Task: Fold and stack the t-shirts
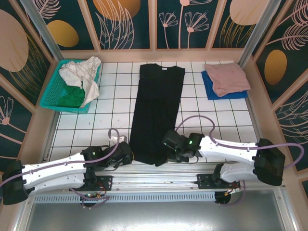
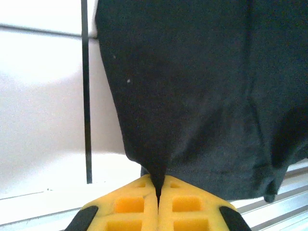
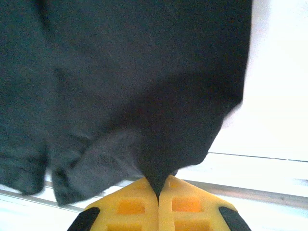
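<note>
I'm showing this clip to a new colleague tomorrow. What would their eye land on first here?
Most likely the black t-shirt, a long narrow strip down the middle of the table, with the left gripper and the right gripper each pinched shut on a near corner. Then the teal basket of crumpled cloth at the far left, and the folded pink tee stacked on a blue tee at the far right.

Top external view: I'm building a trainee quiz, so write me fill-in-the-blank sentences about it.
The black t-shirt, pinched by the left fingers and right fingers, lies ____ the teal basket and the pink t-shirt.
The pink t-shirt lies on ____ of the blue t-shirt.
White cloth and green cloth sit ____ the basket.
Missing: between; top; in.
</note>
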